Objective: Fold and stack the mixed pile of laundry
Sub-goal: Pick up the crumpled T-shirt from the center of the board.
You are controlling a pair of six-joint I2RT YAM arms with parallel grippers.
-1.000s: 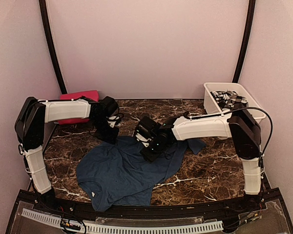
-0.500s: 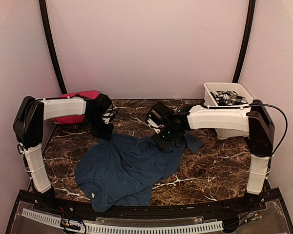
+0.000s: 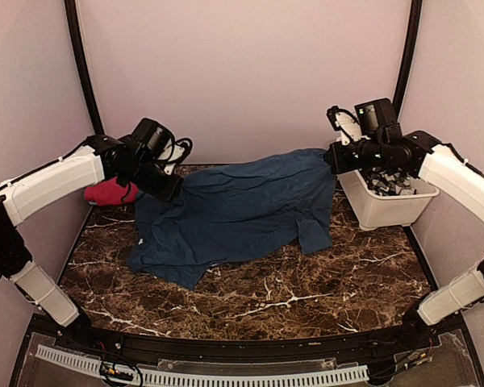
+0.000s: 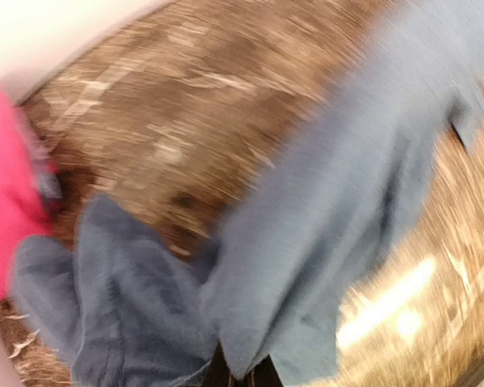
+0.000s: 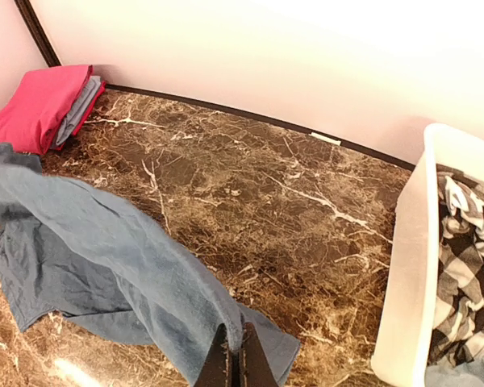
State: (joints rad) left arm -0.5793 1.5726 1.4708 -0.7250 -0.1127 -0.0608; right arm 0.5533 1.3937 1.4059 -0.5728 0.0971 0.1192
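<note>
A dark navy-blue shirt [image 3: 242, 210] hangs stretched between my two grippers above the far half of the table, its lower part trailing on the marble. My left gripper [image 3: 168, 190] is shut on its left edge, and my right gripper [image 3: 332, 159] is shut on its right edge. The right wrist view shows the shirt [image 5: 105, 250] pinched between the closed fingertips [image 5: 235, 363]. The left wrist view is blurred, with blue cloth [image 4: 323, 234] caught at the fingertips [image 4: 242, 375]. A folded magenta-pink garment [image 3: 109, 192] lies at the far left, over a grey one [image 5: 74, 113].
A white tub [image 3: 381, 211] stands at the far right, holding a grey-and-white patterned garment [image 5: 464, 266]. Pale walls close in the back and sides. Brown marble table [image 3: 306, 298] spreads in front of the shirt.
Both grippers rose and the right one moved out toward the back right corner, lifting and stretching the navy shirt off the table. The right gripper closed on the cloth.
</note>
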